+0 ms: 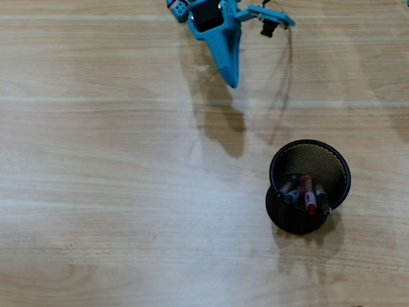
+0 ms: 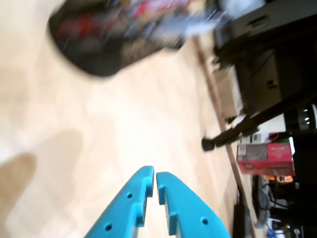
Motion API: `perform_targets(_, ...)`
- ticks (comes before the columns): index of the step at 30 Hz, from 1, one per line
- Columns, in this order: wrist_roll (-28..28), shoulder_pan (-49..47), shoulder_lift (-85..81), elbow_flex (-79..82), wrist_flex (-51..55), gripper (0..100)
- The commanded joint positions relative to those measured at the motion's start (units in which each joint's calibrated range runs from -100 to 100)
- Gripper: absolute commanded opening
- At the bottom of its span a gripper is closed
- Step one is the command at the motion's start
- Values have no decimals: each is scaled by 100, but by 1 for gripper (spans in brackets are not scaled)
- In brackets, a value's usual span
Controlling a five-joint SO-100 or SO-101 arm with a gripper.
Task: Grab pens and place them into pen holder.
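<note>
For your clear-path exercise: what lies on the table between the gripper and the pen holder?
Nothing: the overhead view shows bare wood, crossed only by shadow, between the gripper and the pen holder.

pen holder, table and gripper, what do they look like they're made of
Pen holder: probably metal, matte black; the wall is a fine see-through mesh with a solid rim and base.
Table: wood or wood-look laminate, pale with long grain lines and a soft sheen; which one cannot be told.
Gripper: likely moulded or printed plastic, uniform matte blue with small round holes.

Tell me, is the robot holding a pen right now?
No. The gripper has its blue fingers shut together on nothing. The pens sit in the pen holder.
</note>
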Motion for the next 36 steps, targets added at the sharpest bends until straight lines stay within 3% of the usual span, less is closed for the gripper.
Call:
perform_targets(1,322,180,-792,611,342,2)
perform_targets(8,930,738,-2406,1778,1563,2)
perform_targets(17,1401,1269,-5089,2801,4032,2)
perform_targets(22,1636,1287,-5038,2891,4159,2)
perform_targets(36,1631,1269,-5055,2855,4287,2)
